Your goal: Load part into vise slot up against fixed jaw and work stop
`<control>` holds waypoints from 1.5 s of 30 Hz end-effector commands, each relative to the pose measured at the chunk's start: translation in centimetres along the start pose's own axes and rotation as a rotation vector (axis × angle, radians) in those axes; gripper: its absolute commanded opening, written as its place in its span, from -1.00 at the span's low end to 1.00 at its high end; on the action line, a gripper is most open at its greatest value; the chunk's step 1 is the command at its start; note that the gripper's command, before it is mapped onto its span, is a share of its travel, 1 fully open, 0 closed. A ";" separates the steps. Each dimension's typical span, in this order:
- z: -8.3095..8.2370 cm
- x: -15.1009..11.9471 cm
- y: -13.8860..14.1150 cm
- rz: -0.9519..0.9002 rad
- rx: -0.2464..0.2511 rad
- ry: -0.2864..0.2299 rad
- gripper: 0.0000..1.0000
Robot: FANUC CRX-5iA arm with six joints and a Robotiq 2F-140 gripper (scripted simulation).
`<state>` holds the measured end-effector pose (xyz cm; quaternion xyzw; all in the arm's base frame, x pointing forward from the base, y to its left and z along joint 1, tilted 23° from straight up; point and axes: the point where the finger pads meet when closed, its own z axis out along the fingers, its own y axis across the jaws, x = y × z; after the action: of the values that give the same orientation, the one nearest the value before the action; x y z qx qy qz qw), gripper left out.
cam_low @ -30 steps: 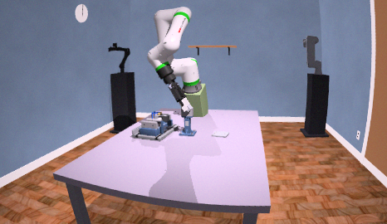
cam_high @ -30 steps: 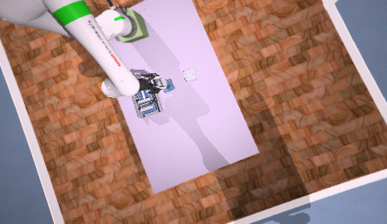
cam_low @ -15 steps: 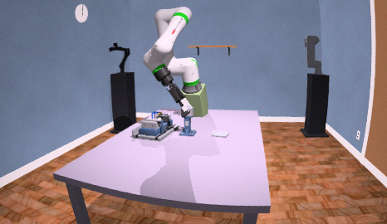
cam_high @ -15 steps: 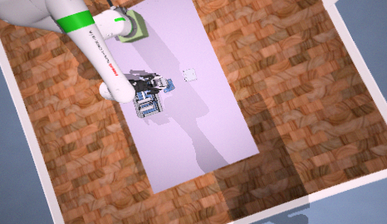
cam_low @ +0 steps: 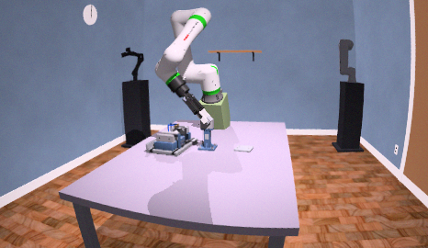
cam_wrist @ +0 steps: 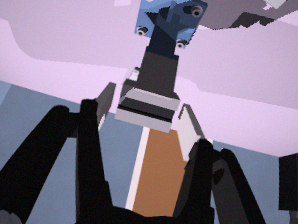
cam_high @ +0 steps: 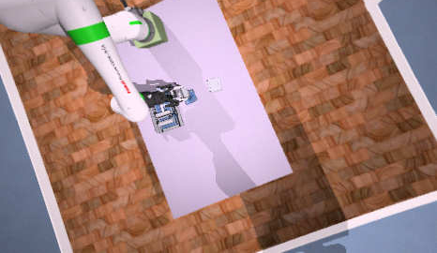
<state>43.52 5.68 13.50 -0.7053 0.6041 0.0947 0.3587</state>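
Note:
The part (cam_wrist: 149, 106), a grey block with a dark slot across its face, sits on top of the V-block (cam_wrist: 169, 12), which has a blue base and a dark post. My gripper (cam_wrist: 147, 104) straddles the part with one fingertip at each end, half open, and tilts down at it from above. The top and exterior views show the gripper (cam_low: 205, 121) over the V-block (cam_low: 208, 141) next to the vise (cam_low: 170, 141). The vise (cam_high: 166, 117) is partly hidden under my arm from above. The infeed plate (cam_high: 214, 84) is bare.
The arm's green pedestal (cam_low: 219, 110) stands at the table's far side behind the V-block. The infeed plate (cam_low: 243, 148) lies to the right of the V-block. Black stands with equipment are on the floor off the table.

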 end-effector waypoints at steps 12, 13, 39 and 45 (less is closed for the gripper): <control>0.0 0.1 0.0 0.000 0.000 -0.045 0.02; 0.0 0.1 0.0 0.000 0.000 -0.048 0.02; 0.0 0.2 0.0 -0.001 0.001 -0.076 0.02; 0.0 0.2 0.0 -0.001 0.001 -0.076 0.02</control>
<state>43.58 5.52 13.40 -0.7012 0.5898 0.1212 0.3818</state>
